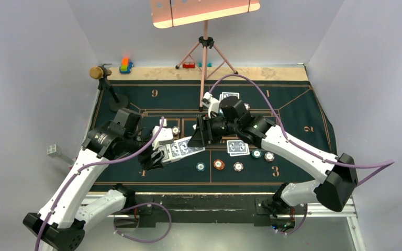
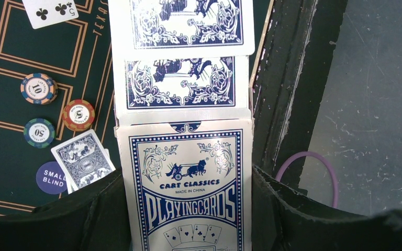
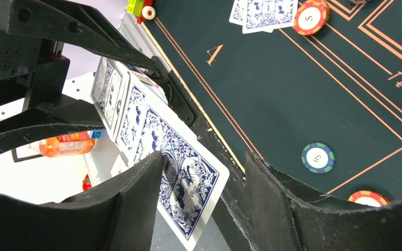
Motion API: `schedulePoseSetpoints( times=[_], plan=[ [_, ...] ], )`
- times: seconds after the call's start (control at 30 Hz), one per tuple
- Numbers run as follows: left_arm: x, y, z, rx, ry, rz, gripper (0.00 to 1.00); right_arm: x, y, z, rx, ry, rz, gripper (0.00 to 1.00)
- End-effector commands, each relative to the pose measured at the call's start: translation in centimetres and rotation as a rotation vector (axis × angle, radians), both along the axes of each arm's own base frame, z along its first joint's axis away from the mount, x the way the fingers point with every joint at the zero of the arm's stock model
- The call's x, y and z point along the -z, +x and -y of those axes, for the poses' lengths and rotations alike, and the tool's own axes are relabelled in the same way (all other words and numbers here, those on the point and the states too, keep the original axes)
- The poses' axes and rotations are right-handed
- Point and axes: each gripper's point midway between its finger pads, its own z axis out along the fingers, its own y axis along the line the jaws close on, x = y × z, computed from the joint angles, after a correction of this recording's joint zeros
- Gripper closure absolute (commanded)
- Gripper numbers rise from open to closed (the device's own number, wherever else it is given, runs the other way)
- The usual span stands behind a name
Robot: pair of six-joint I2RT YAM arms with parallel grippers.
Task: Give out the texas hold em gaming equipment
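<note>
My left gripper (image 2: 188,222) is shut on a blue-and-white playing card box (image 2: 188,188), held over the mat's near left part (image 1: 174,150). Two blue-backed cards (image 2: 180,83) slide out of the box's end, fanned. My right gripper (image 3: 204,172) stands open around the tip of the outermost card (image 3: 191,183), which lies against the left finger; the right finger is apart from it. In the top view the right gripper (image 1: 196,137) meets the fan from the right. Pairs of cards (image 1: 238,148) (image 1: 229,96) and several chips (image 1: 219,164) lie on the green mat (image 1: 293,115).
A gold-headed microphone (image 1: 100,72) stands at the mat's far left corner, toy blocks (image 1: 126,65) beside it. A tripod (image 1: 205,52) rises at the far middle. Chips (image 2: 38,88) (image 2: 78,114), a small blind button (image 2: 51,178) and a card pair (image 2: 84,159) lie left of the box.
</note>
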Motion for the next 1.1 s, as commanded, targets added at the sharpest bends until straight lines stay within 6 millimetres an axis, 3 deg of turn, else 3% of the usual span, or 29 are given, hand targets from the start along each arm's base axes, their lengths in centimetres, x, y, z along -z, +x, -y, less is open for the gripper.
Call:
schedulePoseSetpoints(
  times=[0.0, 0.23, 0.73, 0.93, 1.0, 1.07],
  plan=[
    [-2.1, 0.4, 0.9, 0.017, -0.07, 0.059, 1.0, -2.7, 0.7, 0.7, 0.037, 0.021, 0.086, 0.4],
    [-2.2, 0.4, 1.0, 0.017, -0.073, 0.059, 1.0, -3.5, 0.9, 1.4, 0.066, 0.024, 0.102, 0.51],
    [-2.1, 0.4, 0.9, 0.019, -0.07, 0.06, 1.0, -5.8, 1.8, 2.1, 0.106, 0.016, 0.178, 0.51],
    [-2.1, 0.4, 0.9, 0.017, -0.069, 0.06, 1.0, -5.8, 2.1, 2.6, 0.13, -0.013, 0.192, 0.51],
    [-2.1, 0.4, 0.9, 0.017, -0.069, 0.058, 1.0, -4.9, 1.9, 2.9, 0.125, -0.047, 0.169, 0.42],
    [-2.1, 0.3, 0.9, 0.018, -0.07, 0.059, 1.0, -3.8, 1.5, 3.2, 0.111, -0.083, 0.142, 0.25]
  ],
)
